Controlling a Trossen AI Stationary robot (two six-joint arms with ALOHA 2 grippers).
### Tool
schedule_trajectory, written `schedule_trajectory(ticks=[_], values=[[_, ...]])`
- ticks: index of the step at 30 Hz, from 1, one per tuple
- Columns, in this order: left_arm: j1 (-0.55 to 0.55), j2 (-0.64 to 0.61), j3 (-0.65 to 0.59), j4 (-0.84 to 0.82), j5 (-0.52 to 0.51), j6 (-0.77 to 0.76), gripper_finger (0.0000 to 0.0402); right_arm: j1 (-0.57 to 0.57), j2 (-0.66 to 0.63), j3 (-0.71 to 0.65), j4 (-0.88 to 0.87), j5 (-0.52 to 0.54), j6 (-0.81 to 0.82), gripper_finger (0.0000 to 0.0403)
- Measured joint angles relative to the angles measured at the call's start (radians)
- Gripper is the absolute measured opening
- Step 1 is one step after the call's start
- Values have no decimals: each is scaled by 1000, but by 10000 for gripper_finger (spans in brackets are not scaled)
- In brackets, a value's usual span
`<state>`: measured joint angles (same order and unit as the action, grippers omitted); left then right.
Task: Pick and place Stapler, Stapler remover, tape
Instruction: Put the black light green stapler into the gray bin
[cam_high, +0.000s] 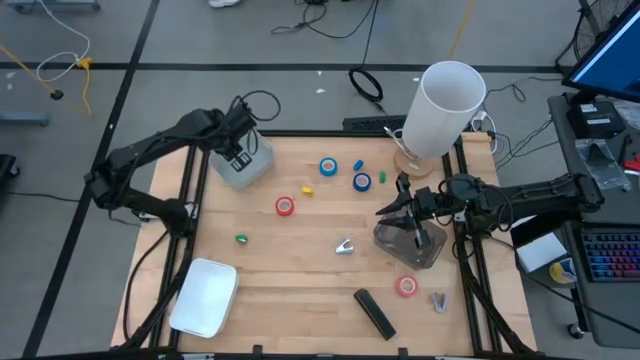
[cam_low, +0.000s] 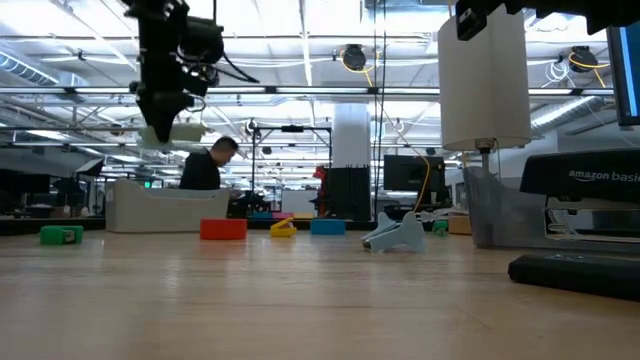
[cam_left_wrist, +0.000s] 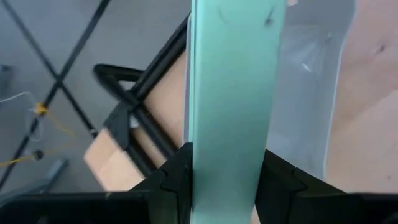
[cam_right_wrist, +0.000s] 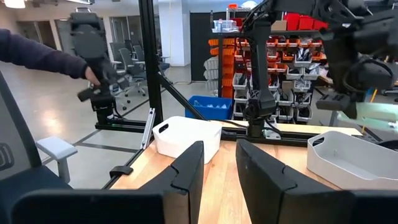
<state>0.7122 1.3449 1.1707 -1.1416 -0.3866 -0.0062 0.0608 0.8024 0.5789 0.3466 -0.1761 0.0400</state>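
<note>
Pale wooden counter (cam_high: 300, 260) in a black frame, on a grey floor strewn with cables. Left tool (cam_high: 238, 158), over a clear bin (cam_high: 247, 165) at the far left corner, clamps a pale green flat piece (cam_left_wrist: 233, 93). Right tool (cam_right_wrist: 219, 163), near the right edge above another clear bin (cam_high: 412, 245), stands narrowly parted and holds nothing. Tape rolls: blue (cam_high: 328, 167) and blue (cam_high: 362, 181) toward the far edge, red (cam_high: 285, 206) mid-counter, red (cam_high: 406, 286) toward the near right corner. Black stapler (cam_high: 374, 312) at the near edge. Behind: shelving, a person.
</note>
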Motion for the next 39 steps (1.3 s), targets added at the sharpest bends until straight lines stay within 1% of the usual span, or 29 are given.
schedule_trajectory(ticks=[4, 9, 12, 15, 17, 25, 30, 34, 39], values=[[85, 1, -59, 66, 51, 40, 122, 0, 0, 0, 0, 0, 0, 86], [150, 4, -103, 100, 77, 51, 122, 0, 0, 0, 0, 0, 0, 86], [169, 3, -118, 127, 86, 55, 122, 0, 0, 0, 0, 4, 0, 86], [173, 3, -141, 174, 161, 55, 122, 0, 0, 0, 0, 43, 0, 86], [170, 6, -159, 212, 186, 56, 122, 0, 0, 0, 0, 53, 0, 86], [163, 132, -166, 285, 177, 63, 122, 0, 0, 0, 0, 53, 0, 86], [181, 216, -166, 288, 153, 82, 122, 0, 0, -1, 0, 53, 0, 86], [217, 250, -166, 285, 144, 93, 122, 0, 0, -1, 0, 53, 0, 86], [255, 259, -166, 282, 141, 113, 122, 0, 0, -1, 0, 53, 0, 86]])
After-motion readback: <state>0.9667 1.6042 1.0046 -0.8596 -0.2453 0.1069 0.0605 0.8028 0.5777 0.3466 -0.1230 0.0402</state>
